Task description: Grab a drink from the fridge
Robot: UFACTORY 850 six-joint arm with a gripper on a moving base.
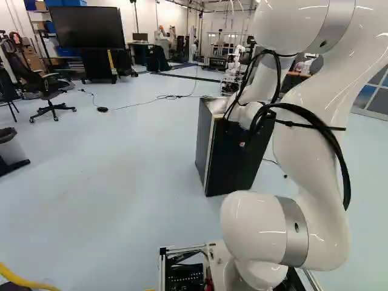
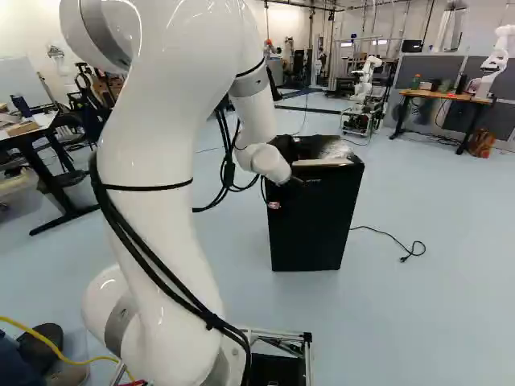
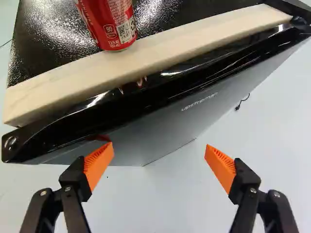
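Red can (image 3: 111,24) stands upright on top of the fridge, its foot at the far edge of the pale wooden strip (image 3: 160,48), its lid end out of sight; I cannot tell whether the foot bears on the strip or just behind it. Its long axis rises square from the fridge top, while the strip runs crosswise between can and pincer. The fridge (image 1: 236,163) is upright too and its door looks shut; if the drink meant is inside, that door would have to come first.

Next along comes the pincer (image 3: 159,147), open, nothing between its orange pads, out in front of the door and on the near side of the strip. From it the can lies across the fridge's front edge, off the midline, towards the finger closer to that edge. The line from pad to pad slants against the strip rather than running along it. So the move, as I judge it, is up and over the edge, then sideways to centre, with one pad on either flank of the upright can; going in low would risk knocking the strip. Only one arm (image 1: 309,176) is there to reach, at the right of the left base view
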